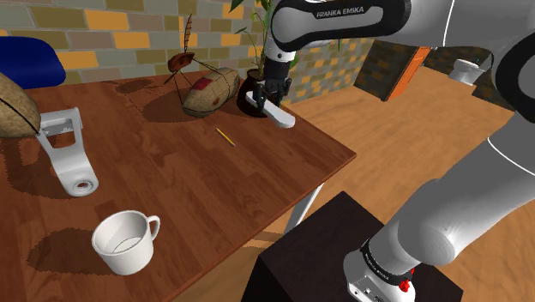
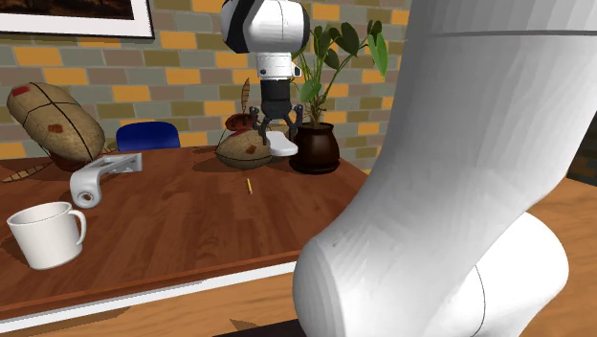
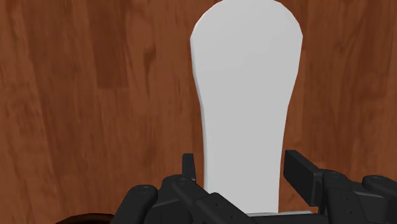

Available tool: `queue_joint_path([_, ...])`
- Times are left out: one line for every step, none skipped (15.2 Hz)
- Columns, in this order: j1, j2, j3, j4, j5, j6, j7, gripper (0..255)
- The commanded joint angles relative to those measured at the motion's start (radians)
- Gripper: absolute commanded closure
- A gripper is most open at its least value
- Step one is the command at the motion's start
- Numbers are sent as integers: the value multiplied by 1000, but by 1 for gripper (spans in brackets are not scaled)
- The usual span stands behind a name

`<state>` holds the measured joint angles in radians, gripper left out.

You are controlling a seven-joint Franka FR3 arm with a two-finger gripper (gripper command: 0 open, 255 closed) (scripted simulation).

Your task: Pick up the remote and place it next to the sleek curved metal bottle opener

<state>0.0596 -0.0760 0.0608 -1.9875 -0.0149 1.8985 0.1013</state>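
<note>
The remote [image 1: 278, 114] is a plain white, long paddle shape, wider at its free end. My gripper [image 1: 262, 96] is shut on its narrow end, beside the dark plant pot [image 1: 255, 86], at the table's far corner at the shoulder view's right. In the wrist view the remote [image 3: 245, 95] runs out from between my fingers [image 3: 188, 167], with brown table wood behind it. In the second exterior view the remote [image 2: 280, 144] hangs under the gripper [image 2: 276, 131], just above the tabletop. The bottle opener [image 1: 69, 153], pale grey and curved, lies far off at the shoulder view's left [image 2: 100, 173].
A white mug [image 1: 127, 242] stands near the table's front edge. A brown oval object [image 1: 211, 91] and a spindly figure [image 1: 182, 63] sit by the potted plant [image 2: 316, 144]. A thin yellow stick [image 1: 225, 135] lies mid-table. The table edge [image 1: 334, 167] drops off close by.
</note>
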Motion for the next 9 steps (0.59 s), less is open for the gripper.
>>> queue_joint_path([23, 3, 27, 10, 3, -7, 50, 255])
queue_joint_path([34, 10, 39, 18, 3, -9, 74, 255])
queue_joint_path([46, 17, 52, 27, 4, -11, 98, 255])
queue_joint_path([57, 26, 65, 38, 4, -13, 122, 255])
queue_joint_path([68, 36, 77, 49, 3, -15, 146, 255])
queue_joint_path([79, 47, 90, 62, 3, -18, 169, 255])
queue_joint_path([91, 58, 102, 76, 1, -21, 193, 255])
queue_joint_path([102, 71, 114, 91, 0, -24, 217, 255])
queue_joint_path([114, 84, 125, 108, -3, -27, 241, 255])
